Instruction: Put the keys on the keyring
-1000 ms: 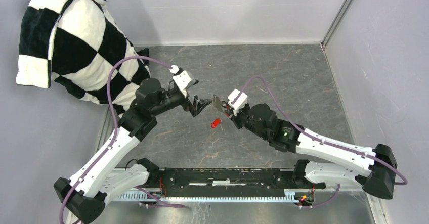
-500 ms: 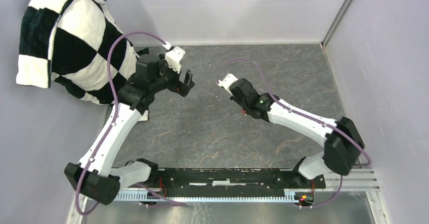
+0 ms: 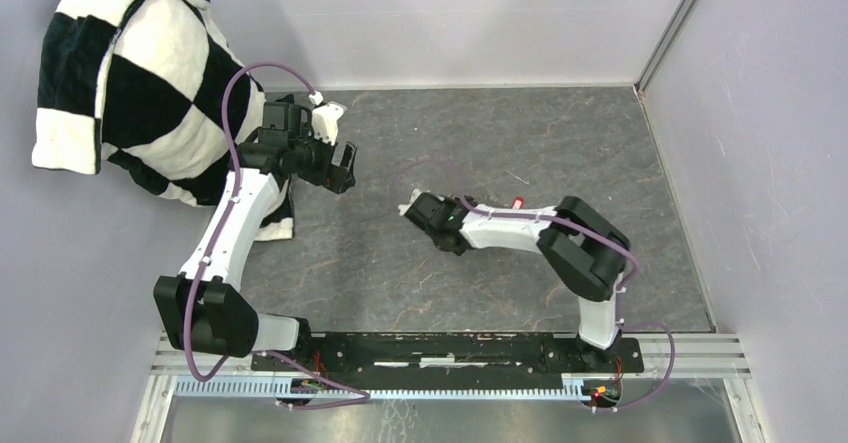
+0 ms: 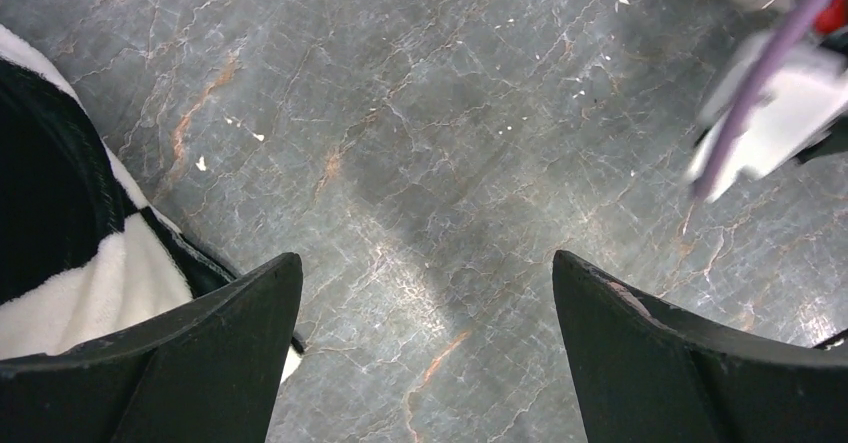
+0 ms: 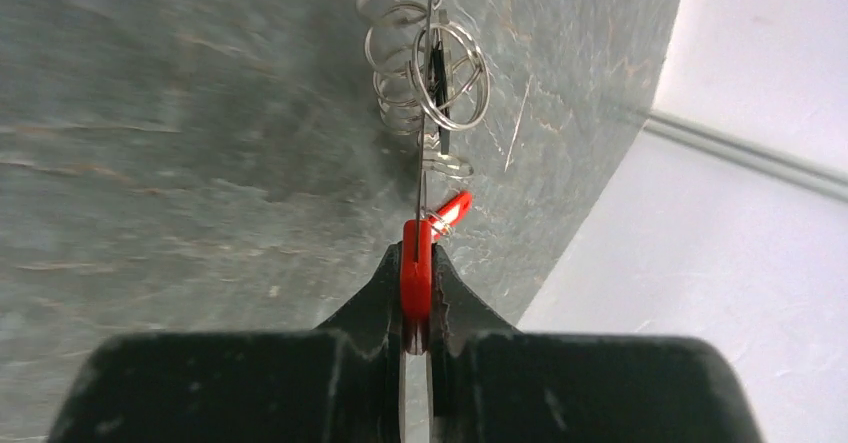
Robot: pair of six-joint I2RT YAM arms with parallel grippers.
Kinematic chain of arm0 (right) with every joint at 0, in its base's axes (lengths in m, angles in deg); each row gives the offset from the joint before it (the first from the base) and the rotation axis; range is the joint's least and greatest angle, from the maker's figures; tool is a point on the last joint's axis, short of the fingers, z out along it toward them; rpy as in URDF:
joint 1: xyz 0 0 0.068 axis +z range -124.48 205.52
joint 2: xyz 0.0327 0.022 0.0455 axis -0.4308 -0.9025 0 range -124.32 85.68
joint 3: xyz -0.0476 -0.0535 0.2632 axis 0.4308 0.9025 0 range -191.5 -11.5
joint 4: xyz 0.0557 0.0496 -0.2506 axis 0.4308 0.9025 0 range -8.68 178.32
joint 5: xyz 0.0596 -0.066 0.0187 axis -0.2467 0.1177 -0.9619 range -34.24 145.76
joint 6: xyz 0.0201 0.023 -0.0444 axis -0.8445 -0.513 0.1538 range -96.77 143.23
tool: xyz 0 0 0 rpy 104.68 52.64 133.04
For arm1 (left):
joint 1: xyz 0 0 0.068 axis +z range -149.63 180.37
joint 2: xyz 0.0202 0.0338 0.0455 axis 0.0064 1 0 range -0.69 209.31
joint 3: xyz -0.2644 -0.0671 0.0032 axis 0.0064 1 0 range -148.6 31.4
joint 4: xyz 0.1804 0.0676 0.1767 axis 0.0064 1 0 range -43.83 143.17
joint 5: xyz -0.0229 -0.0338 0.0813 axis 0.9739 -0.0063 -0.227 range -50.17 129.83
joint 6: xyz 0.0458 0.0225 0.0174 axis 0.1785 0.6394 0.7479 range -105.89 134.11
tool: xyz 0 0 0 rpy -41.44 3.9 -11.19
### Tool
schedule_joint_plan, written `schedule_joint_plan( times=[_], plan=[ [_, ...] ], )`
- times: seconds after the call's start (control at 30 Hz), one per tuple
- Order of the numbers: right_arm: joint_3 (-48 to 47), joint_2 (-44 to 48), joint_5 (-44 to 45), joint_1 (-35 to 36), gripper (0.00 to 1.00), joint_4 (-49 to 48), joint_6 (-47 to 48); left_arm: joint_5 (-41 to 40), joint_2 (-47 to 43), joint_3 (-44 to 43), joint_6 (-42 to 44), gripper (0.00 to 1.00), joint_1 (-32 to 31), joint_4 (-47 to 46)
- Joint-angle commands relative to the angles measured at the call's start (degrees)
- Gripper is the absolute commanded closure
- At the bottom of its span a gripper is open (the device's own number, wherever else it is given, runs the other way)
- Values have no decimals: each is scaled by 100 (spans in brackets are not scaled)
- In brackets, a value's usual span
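My right gripper [image 5: 416, 263] is shut on the red head of a key [image 5: 415, 268]. Its thin blade points away edge-on, into a cluster of silvery keyring loops [image 5: 430, 73]. A dark sliver among the loops may be the black key; I cannot tell. The red fob [image 5: 455, 208] hangs just beyond the fingertips. From above, only a red speck of the key [image 3: 518, 203] shows over the folded right arm. My left gripper [image 3: 342, 166] is far off near the cloth. It stands open and empty [image 4: 425, 258].
A black-and-white checkered cloth [image 3: 130, 73] lies at the back left, and its edge [image 4: 60, 263] sits beside my left fingers. Walls close the back and right sides. The right arm's white housing and purple cable [image 4: 770, 113] show at upper right.
The left gripper has drawn back from the keys to the left rear, still open. The right arm has folded low over the table, keeping its grip on the red key.
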Motion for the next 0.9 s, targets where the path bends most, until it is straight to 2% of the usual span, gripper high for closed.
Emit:
schedule_joint_plan(
  times=[0.0, 0.03, 0.07, 0.1, 0.17, 0.3, 0.4, 0.53, 0.67, 0.77, 0.87],
  plan=[
    [-581, -409, 59, 512, 100, 125, -357, 231, -42, -194, 237, 0, 17, -2],
    [-656, -518, -146, 582, 98, 210, -482, 228, -33, -166, 230, 0, 17, -22],
    [-703, -570, -362, 625, 91, 257, -621, 219, -31, -131, 223, 0, 17, -48],
    [-699, -598, -551, 646, 80, 266, -760, 204, -35, -85, 214, 0, 17, -85],
    [-626, -559, -1000, 686, 64, 230, -954, 208, -86, 56, 211, 0, 17, -197],
    [-408, -277, -1748, 680, 38, 78, -1178, 219, -287, 328, 167, 0, 17, -512],
    [-360, 55, -2286, 642, 4, 61, -1274, 197, -338, 411, 146, 0, 12, -699],
    [-203, 910, -3487, 206, 2, -27, -1575, 166, -302, 439, 133, 0, 47, -860],
    [907, 2597, -4758, -971, 2, -1183, -2246, 253, -291, 691, 68, 0, 144, -1214],
    [1898, 3564, -4690, -1953, 2, -1936, -2545, 493, -362, 1305, -44, 0, 288, -1891],
    [2811, 4119, -4185, -3070, 2, -2437, -2841, 515, -333, 1961, -87, 0, 403, -2666]
  ],
)
